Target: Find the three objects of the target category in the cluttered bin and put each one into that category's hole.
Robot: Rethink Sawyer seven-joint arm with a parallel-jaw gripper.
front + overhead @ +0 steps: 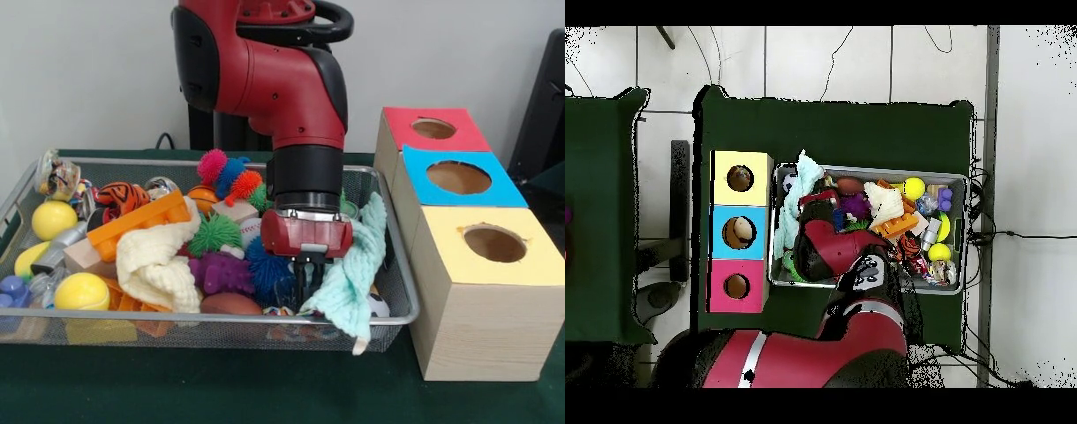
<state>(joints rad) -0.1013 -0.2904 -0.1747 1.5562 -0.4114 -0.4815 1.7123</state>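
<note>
Front view — end effector [308, 281] tips buried among bin [212, 322] toys.

The big red arm [835, 250] reaches over the bin [865, 283] full of toys. A mint-green cloth [793, 190] hangs over the bin's rim.

Dark green table [221, 389], wire-mesh bin [212, 329] resting on it, three wooden boxes [481, 309] beside (yellow-faced nearest)
</note>
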